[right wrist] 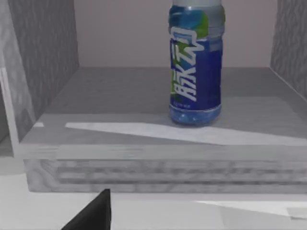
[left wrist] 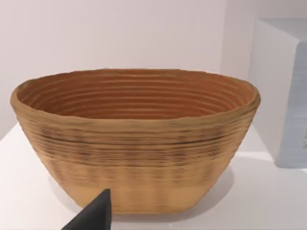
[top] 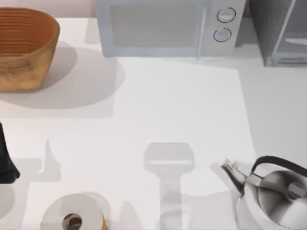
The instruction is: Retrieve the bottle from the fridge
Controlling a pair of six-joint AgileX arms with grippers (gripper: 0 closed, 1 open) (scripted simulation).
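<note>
While upright inside fridge (right wrist: 53, 62) | bottle (right wrist: 195, 67) ahead of right claw (right wrist: 93, 213)

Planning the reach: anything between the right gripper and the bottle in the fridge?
Nothing visible. In the right wrist view the fridge is open toward the camera, and the bottle stands upright on its floor with bare shelf in front. One right gripper finger shows short of the sill.
</note>
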